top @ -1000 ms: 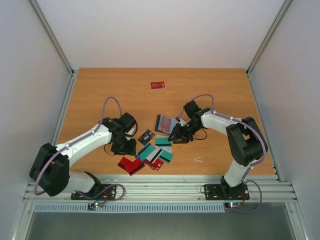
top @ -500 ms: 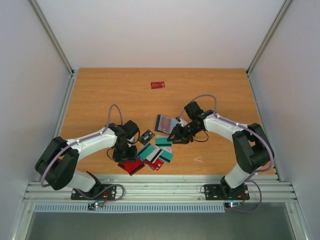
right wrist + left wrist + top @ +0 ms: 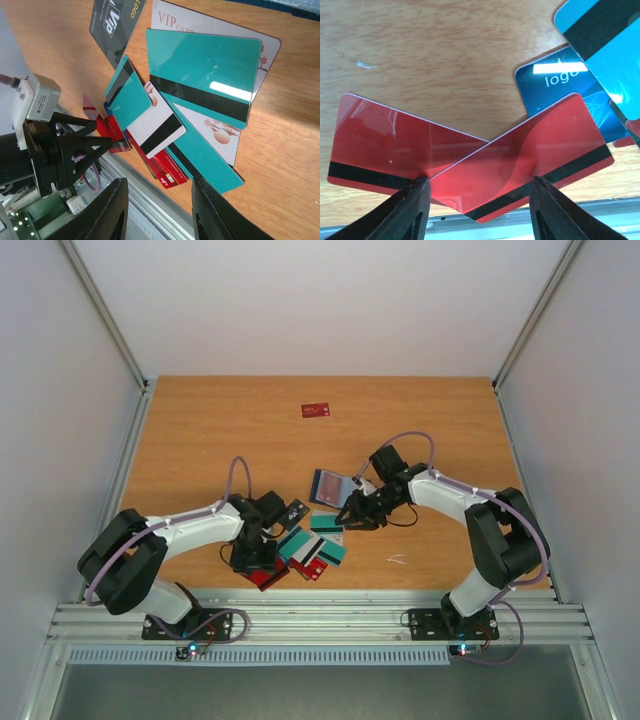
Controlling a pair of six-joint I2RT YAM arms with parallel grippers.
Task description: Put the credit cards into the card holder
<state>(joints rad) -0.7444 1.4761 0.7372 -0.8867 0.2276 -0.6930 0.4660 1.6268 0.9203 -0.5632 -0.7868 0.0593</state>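
Observation:
Most of the credit cards (image 3: 312,545) lie fanned near the table's front edge: teal, white and red. Two red cards (image 3: 262,574) cross each other at the pile's left. My left gripper (image 3: 256,548) hangs open just above them, its jaws astride the upper red card (image 3: 530,150), over the lower one (image 3: 385,145). A dark grey card (image 3: 294,510) lies behind the pile. The card holder (image 3: 329,486) lies open, grey-blue inside, beside my right gripper (image 3: 353,512). That gripper (image 3: 160,212) is open and empty, facing the teal cards (image 3: 200,70).
One red card (image 3: 316,410) lies alone far back on the wooden table (image 3: 200,430). A small white scrap (image 3: 397,559) sits to the right of the pile. The aluminium rail (image 3: 320,615) runs right below the red cards. Frame posts and white walls close in both sides.
My left arm has moved down and toward the front edge, bringing its gripper over the two red cards. The right arm has hardly moved.

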